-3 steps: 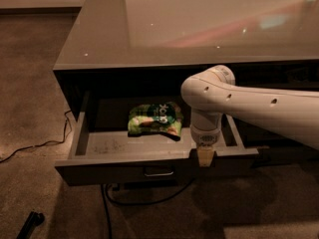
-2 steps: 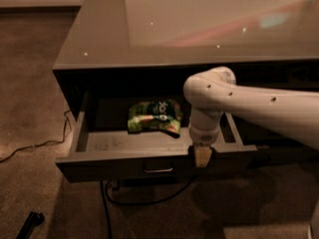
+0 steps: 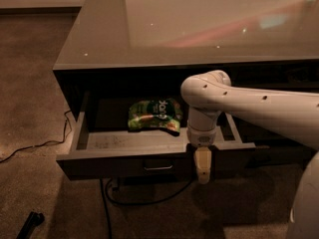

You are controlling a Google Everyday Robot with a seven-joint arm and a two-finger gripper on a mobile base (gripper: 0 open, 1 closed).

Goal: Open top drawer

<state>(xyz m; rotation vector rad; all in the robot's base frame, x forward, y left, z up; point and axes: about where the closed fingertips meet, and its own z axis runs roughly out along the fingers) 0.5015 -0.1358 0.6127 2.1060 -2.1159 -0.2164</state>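
Observation:
The top drawer (image 3: pixel 107 161) is pulled out from under the glossy cabinet top, showing its lighter grey inside. Its dark flat front carries a small metal loop handle (image 3: pixel 158 167) at the middle. A green snack bag (image 3: pixel 153 115) lies inside toward the back. My gripper (image 3: pixel 203 167) hangs down from the white arm (image 3: pixel 249 106), in front of the drawer's front edge to the right of the handle. A pale finger (image 3: pixel 203 164) points down over the drawer front.
The cabinet top (image 3: pixel 199 24) is wide and reflective. A black cable (image 3: pixel 40 143) runs over the carpet at the left, and another loops under the drawer (image 3: pixel 144 198). A dark object (image 3: pixel 31 223) lies on the floor at the bottom left.
The drawer has gone slightly further in, away from me, and the gripper has moved down a little.

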